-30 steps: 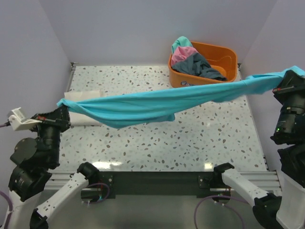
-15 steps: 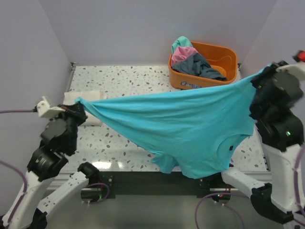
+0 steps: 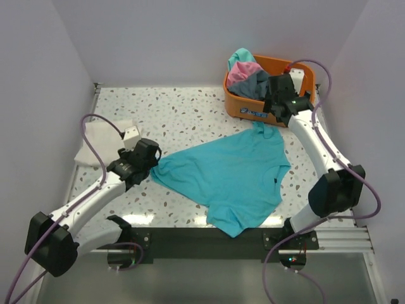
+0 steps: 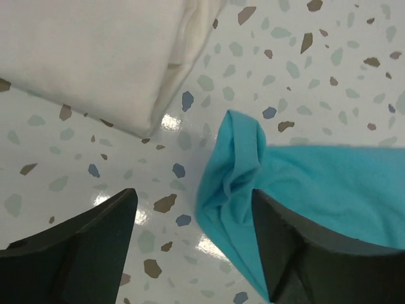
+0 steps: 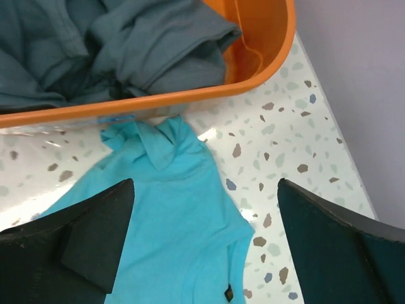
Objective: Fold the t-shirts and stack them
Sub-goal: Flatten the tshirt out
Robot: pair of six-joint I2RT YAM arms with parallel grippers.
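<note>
Teal shirt (image 3: 234,177) is laid flat on the counter (image 3: 190,114), long axis left to far right, neckline rightward. Left gripper (image 4: 193,197) and right gripper (image 5: 205,187) are spread, empty.

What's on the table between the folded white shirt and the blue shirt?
Nothing. In the left wrist view only bare speckled table shows between the white shirt and the blue shirt. The left gripper hangs open over that gap.
</note>
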